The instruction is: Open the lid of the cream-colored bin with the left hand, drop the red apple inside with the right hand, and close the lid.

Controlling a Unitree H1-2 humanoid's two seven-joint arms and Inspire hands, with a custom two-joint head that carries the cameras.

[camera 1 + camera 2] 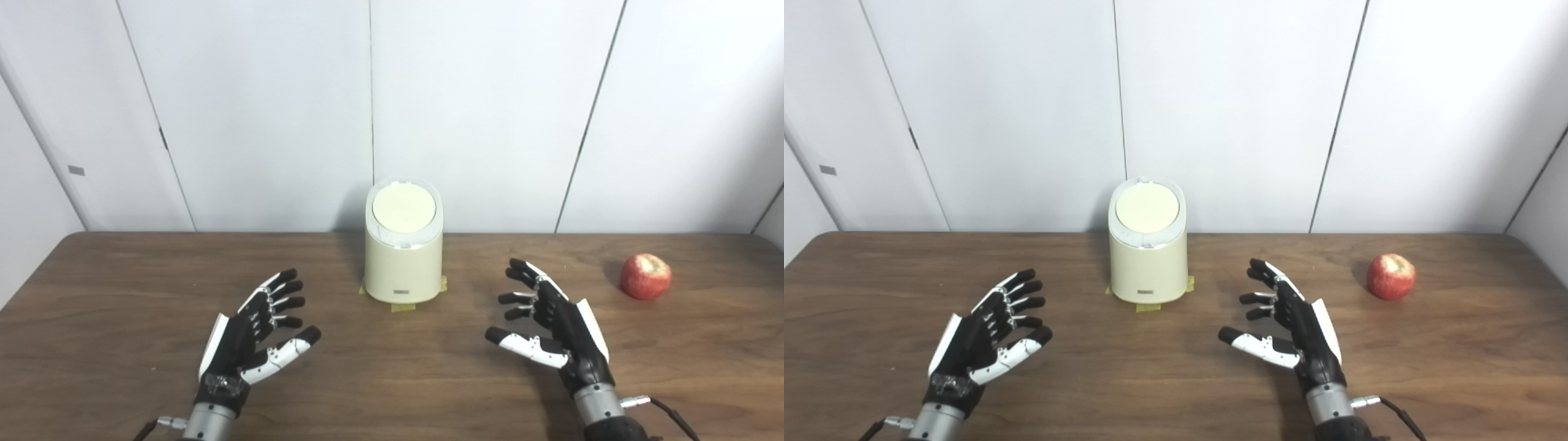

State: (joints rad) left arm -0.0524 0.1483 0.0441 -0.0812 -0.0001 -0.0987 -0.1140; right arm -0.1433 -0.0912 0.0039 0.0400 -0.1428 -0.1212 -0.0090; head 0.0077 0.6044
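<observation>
Bin upright, lid shut; left robot hand and right robot hand spread, empty.

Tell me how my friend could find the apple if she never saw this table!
Look at the brown wooden table in front of the white wall. Go to its far right side, past the right hand and well away from the cream bin in the middle. The apple sits there alone, the only small, round, red thing on the table.
</observation>
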